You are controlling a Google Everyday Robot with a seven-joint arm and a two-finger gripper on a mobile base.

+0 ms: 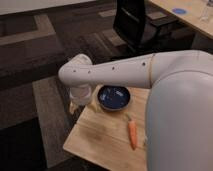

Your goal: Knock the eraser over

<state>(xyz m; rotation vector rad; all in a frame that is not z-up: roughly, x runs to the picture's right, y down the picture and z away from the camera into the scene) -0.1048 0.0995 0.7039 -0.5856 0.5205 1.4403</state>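
My white arm (115, 72) reaches from the right across the far end of a small wooden table (100, 137). My gripper (79, 101) hangs below the wrist at the table's far left corner, just left of a dark blue bowl (115, 97). The wrist housing covers most of it. No eraser shows in this view; it may be hidden behind the wrist and gripper. A small pale shape (73, 107) shows at the table edge under the gripper, and I cannot tell what it is.
An orange carrot (132, 134) lies on the table in front of the bowl. A black office chair (135, 22) stands beyond on the patterned carpet. A desk edge (185, 15) with a blue disc runs at the top right.
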